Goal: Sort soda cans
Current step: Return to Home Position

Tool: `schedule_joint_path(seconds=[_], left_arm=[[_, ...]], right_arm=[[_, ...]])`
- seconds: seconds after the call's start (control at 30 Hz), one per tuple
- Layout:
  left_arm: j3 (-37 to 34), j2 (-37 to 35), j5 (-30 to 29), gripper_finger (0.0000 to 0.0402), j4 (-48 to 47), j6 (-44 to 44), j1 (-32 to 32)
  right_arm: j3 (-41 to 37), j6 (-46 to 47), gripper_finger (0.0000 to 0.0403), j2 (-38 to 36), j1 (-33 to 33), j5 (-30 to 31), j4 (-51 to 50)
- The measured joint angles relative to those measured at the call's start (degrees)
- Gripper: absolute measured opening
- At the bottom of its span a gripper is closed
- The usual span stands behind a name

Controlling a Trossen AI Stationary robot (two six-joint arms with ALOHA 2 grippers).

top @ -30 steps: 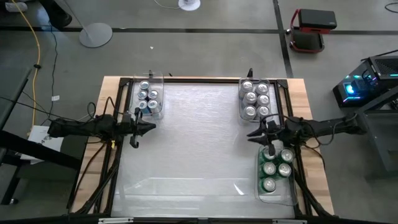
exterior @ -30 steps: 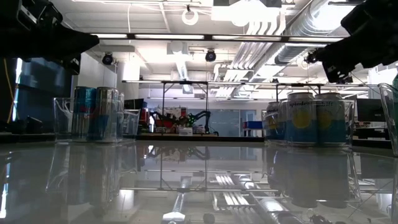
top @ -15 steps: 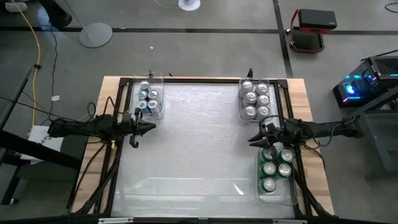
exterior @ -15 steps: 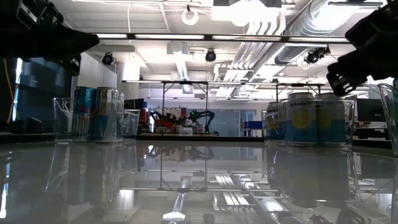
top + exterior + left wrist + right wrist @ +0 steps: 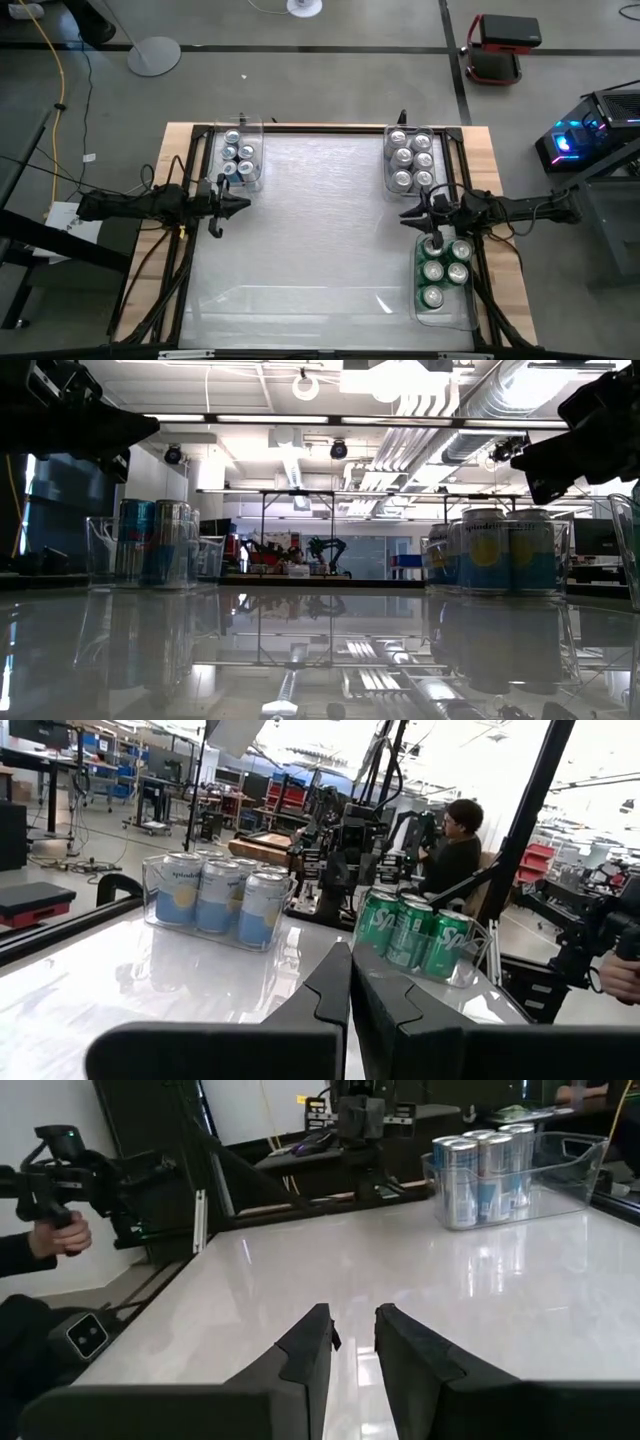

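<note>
The soda cans stand upright in three clear bins. Silver and blue cans [image 5: 240, 155] fill the bin at the far left, also seen as the cans [image 5: 485, 1165] in the right wrist view. Pale blue cans [image 5: 411, 160] fill the far right bin, and green cans [image 5: 443, 270] fill the near right bin. My left gripper [image 5: 245, 203] hovers shut at the table's left side, level, near the far left bin. My right gripper [image 5: 405, 217] hovers slightly open at the right side, between the two right bins. Neither holds anything.
The white glossy tabletop [image 5: 320, 230] lies bare between the bins. A black frame [image 5: 190, 200] runs along the table's sides. A person [image 5: 455, 850] sits beyond the table, and a hand holding a controller [image 5: 50, 1230] shows off the table's left edge.
My right arm has folded in slightly toward the table's right edge, while its gripper stays slightly open in almost the same place. The cans and bins have not moved.
</note>
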Motion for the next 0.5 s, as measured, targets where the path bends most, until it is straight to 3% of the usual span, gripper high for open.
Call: schedule_joint_path(seconds=[0.5], left_arm=[[0.02,0.0,-0.01,0.0,-0.46,-0.34,0.0]], right_arm=[[0.0,-1.02,0.0078,0.42,0.0,1.91,-0.21]])
